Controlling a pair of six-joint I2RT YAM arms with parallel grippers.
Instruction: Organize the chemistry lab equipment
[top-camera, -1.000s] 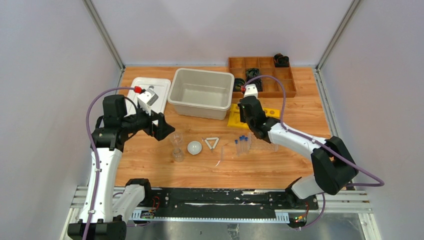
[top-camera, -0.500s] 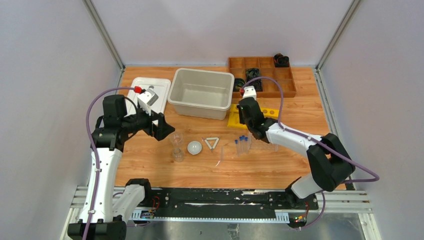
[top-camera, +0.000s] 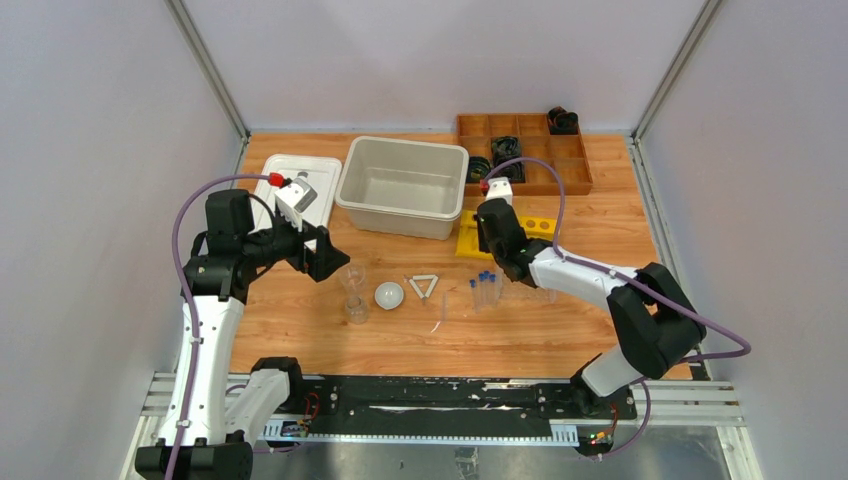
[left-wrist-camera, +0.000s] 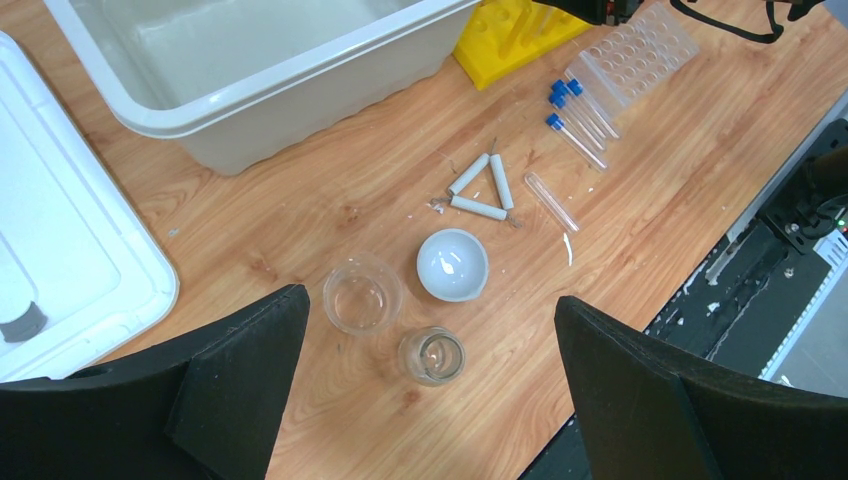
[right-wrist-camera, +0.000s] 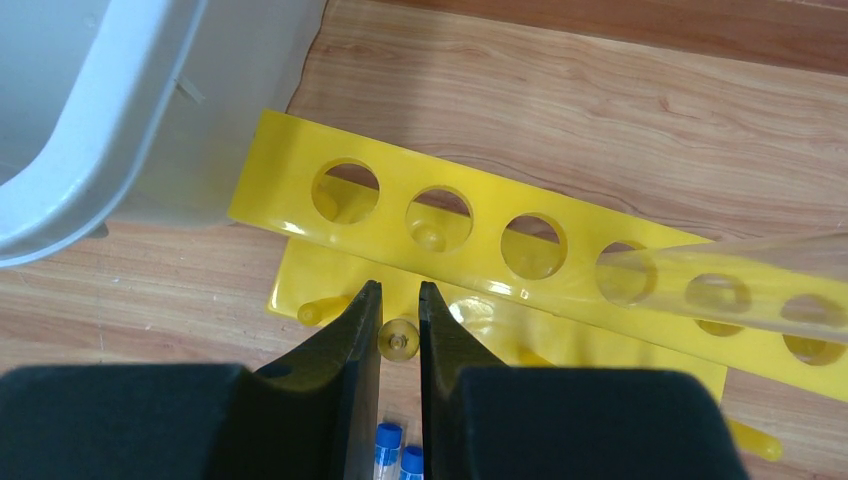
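Two clear glass beakers (top-camera: 352, 276) (left-wrist-camera: 362, 297) stand on the table, with a white round dish (top-camera: 389, 294) (left-wrist-camera: 452, 264) and a white triangle frame (top-camera: 423, 286) (left-wrist-camera: 482, 187) to their right. Blue-capped tubes (top-camera: 484, 288) (left-wrist-camera: 575, 110) and a thin clear rod (top-camera: 441, 312) lie further right. My left gripper (top-camera: 320, 255) (left-wrist-camera: 430, 305) hangs open above the beakers, holding nothing. My right gripper (top-camera: 487, 245) (right-wrist-camera: 398, 300) is over the yellow rack (top-camera: 540, 222) (right-wrist-camera: 393, 205). It is shut on what looks like a clear tube (right-wrist-camera: 398, 338), seen end-on.
A grey tub (top-camera: 403, 185) stands at the back centre, with a white tray (top-camera: 290, 185) to its left. A wooden compartment box (top-camera: 525, 150) is at the back right. A clear holed rack (left-wrist-camera: 645, 55) lies beside the capped tubes. Another clear tube (right-wrist-camera: 730, 285) lies across the yellow rack.
The right arm's elbow and forearm have shifted slightly left, and its wrist has come down a little. The left arm has not moved.
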